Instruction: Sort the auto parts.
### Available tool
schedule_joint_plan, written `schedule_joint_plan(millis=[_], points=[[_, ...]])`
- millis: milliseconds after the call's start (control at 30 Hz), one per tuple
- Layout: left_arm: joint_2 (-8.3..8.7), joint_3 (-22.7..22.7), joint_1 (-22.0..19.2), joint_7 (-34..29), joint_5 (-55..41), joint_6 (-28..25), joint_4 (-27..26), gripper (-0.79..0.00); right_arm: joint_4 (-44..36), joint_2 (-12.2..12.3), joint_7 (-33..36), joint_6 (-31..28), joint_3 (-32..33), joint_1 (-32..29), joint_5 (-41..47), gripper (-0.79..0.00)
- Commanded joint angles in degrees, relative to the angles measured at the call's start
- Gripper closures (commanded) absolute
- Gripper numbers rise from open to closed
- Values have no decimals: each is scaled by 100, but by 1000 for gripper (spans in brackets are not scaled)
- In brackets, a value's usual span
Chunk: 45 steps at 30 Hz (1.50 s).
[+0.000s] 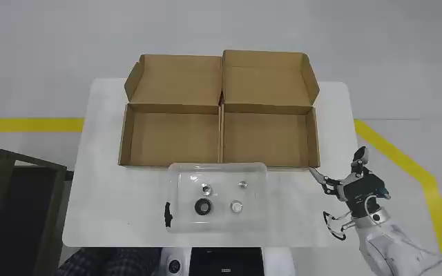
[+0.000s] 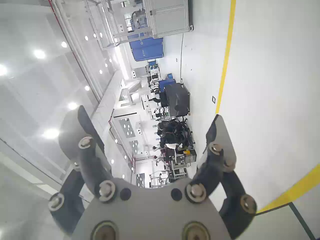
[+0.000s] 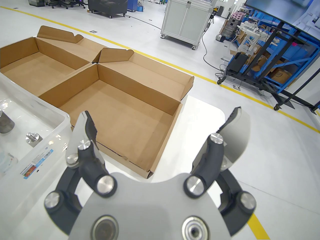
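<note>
White table carries two cardboard boxes, both bare, so nothing is sorted yet. The auto parts lie in the clear tray just beside the right gripper, whose jaws are spread and empty. The left gripper is likewise spread and faces away.

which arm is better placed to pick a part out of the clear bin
Right, probably. The right gripper is open at the edge of the table, with the clear bin and its parts close in its wrist view. The left gripper, also open, faces the room, not the table.
</note>
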Motion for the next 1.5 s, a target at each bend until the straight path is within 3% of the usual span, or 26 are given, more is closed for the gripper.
schedule_joint_plan(millis=[0,567,1067,1467], points=[[0,0,0,0,0,0,0,-784,0,0,0,0,0,0,0,-785],[0,0,0,0,0,0,0,-785,-14,4,35,-61,-22,20,-36,-785],[0,0,0,0,0,0,0,-785,-232,183,1797,-2305,-352,966,-38,-785],[0,0,0,0,0,0,0,-785,-344,294,3004,-3671,-1182,1679,429,-785]])
